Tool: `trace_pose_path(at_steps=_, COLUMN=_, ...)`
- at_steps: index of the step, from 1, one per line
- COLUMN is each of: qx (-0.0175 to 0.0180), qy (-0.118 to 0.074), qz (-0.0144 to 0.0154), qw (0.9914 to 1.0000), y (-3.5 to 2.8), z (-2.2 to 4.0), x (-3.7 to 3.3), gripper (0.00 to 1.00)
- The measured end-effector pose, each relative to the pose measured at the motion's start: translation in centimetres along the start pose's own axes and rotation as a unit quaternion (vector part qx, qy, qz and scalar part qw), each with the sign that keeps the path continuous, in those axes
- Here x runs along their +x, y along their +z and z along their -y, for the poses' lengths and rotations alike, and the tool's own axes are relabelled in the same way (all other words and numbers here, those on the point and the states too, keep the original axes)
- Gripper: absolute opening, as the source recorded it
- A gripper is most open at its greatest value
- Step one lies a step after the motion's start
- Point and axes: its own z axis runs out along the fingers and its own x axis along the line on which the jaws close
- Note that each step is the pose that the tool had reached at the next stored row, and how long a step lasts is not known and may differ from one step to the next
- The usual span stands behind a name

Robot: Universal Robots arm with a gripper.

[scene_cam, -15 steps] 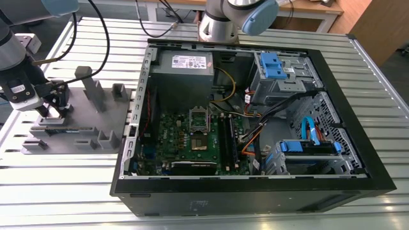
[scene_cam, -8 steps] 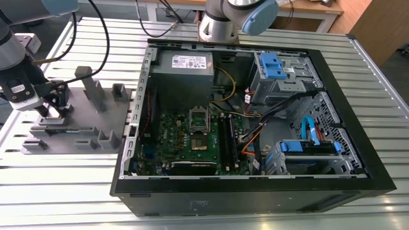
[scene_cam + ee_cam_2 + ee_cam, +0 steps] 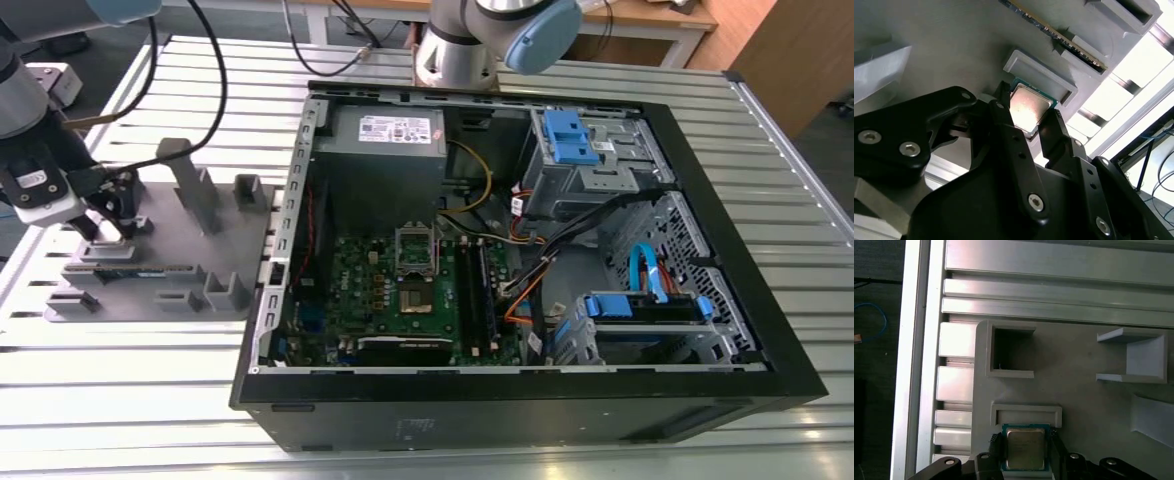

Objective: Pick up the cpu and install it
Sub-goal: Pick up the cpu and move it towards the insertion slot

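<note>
Exterior view: the tool [image 3: 104, 222] sits low over the grey fixture plate [image 3: 174, 240] at the exterior view's left, well apart from the open computer case [image 3: 534, 400]. Both rest on the slatted metal table [image 3: 134, 400]. The case lies on its side with the panel off, so the green board and its socket area [image 3: 416, 270] face up, reachable from above. The plate carries raised pockets and posts, which I judge are there to keep parts in known spots for pickup. A white label [image 3: 398, 128] sits on the power supply; its print is too small to make out.

Second wrist view: the cpu [image 3: 1028, 106] lies metal side up between the black fingers [image 3: 1004, 125], just beside a small grey raised stop [image 3: 1039, 75] on the plate. The fingers flank opposite edges, probably to grip by the rim and spare the underside. A long memory stick [image 3: 1054, 32] stands on edge in a slot further off. No print is legible on the cpu lid.

First wrist view: the cpu [image 3: 1025, 449] sits square to the stop [image 3: 1026, 415], with fingers [image 3: 995, 446] close against both sides. The tool looks closed on the cpu, though contact is hard to confirm from this angle. The cpu is at the plate, not yet at the case.
</note>
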Motion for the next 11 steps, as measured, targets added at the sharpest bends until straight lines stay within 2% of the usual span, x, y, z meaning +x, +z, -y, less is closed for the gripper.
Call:
trace_pose_path(at_steps=5, qx=0.0, qy=0.0, qz=0.0, qw=1.0, y=-0.53, z=-0.01, x=-0.02, gripper=0.47)
trace_pose_path(at_steps=11, qx=0.0, qy=0.0, qz=0.0, qw=1.0, y=-0.62, z=-0.01, x=-0.02, gripper=0.47)
